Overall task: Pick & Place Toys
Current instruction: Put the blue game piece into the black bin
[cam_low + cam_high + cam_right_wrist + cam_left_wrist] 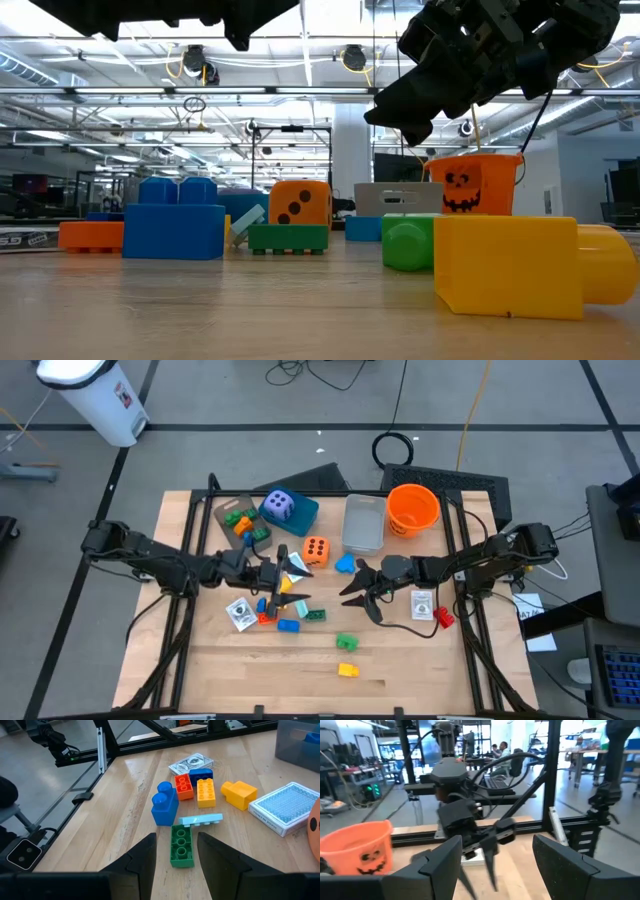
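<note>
Brick, green (181, 845), lies just ahead of the right tool (177, 854), lengthwise between its empty, open fingers.

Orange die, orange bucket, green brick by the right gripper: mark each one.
orange die (316, 549), high view, its spotted top face
orange bucket (413, 508), high view, its rim
green brick (181, 846), right wrist view, its studded top

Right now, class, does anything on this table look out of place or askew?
Mostly loose scatter. The purple die sits inside the teal box rather than on the table, and the yellow brick and green brick lie apart from the main cluster. Nothing looks damaged.
</note>
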